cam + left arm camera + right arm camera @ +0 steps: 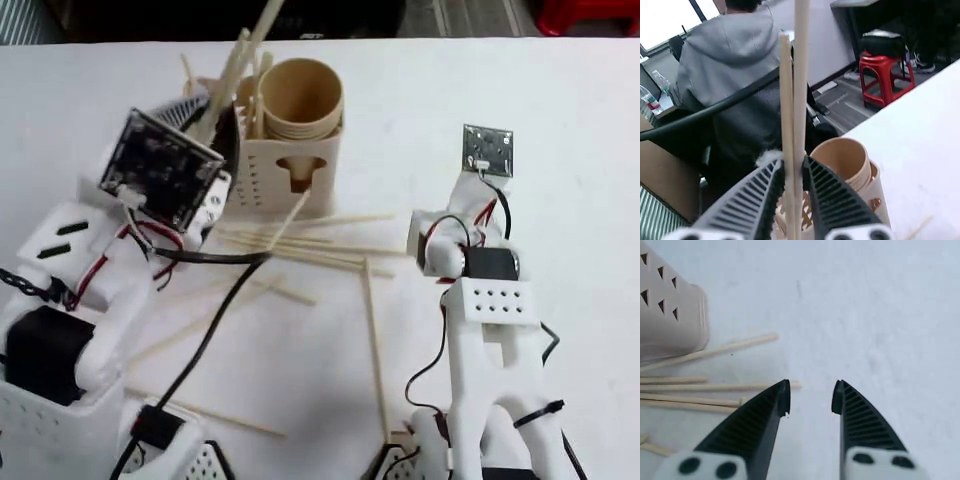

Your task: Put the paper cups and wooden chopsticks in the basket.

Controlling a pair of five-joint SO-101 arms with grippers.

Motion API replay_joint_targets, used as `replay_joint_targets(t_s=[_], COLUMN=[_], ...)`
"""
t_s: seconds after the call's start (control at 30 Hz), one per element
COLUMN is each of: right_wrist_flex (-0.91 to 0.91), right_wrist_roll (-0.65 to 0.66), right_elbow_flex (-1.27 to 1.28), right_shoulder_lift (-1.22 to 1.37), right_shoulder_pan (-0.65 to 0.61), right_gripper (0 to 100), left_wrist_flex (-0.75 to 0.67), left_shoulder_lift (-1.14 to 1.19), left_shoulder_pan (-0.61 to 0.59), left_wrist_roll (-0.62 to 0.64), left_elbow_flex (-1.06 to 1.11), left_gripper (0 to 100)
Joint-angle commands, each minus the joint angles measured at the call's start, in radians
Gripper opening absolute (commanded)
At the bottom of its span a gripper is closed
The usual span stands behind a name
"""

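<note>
Your left gripper is closed tight on two wooden chopsticks, with only their thickness between the fingers. It holds them at the left side of the basket, and the sticks rise tilted, with their upper ends pointing far and to the right. Their lower ends are hidden behind the gripper, so I cannot tell if they reach inside the basket.

The basket stands on the far part of the white table, a little left of the middle. The stacked paper cups sit upright in its right part. A few more chopsticks stand in it just left of the cups.

Many loose chopsticks lie flat on the table just near of the basket, crossing one another. One single chopstick lies apart from them and runs from far to near, between your two arms. Some others lie nearer, on the left side.

Your right gripper is on the right side of the table, low over the bare surface. Its fingers are spread apart and hold nothing. The right ends of some loose chopsticks lie just beside it, and the basket is to its left.
</note>
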Motion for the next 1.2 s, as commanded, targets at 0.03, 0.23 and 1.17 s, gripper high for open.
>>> replay_joint_targets(t_s=[0.03, 0.23, 1.17], right_wrist_flex=[-0.016, -0.016, -0.016], right_wrist_roll=[0.009, 0.009, 0.011], right_elbow_flex=[-0.009, -0.009, -0.009], right_shoulder_lift=[-0.019, -0.019, -0.019], right_shoulder_pan=[0.005, 0.005, 0.005], right_gripper=[14.4, 14.4, 14.5], left_wrist_flex=[-0.166, -0.261, -0.937], left_shoulder_lift=[-0.022, 0.025, 0.239], left_shoulder_pan=[-0.012, -0.048, -0.232], left_wrist_roll=[0.037, 0.101, 0.296], left_elbow_flex=[-0.029, -0.029, 0.523], left_gripper=[2, 2, 8])
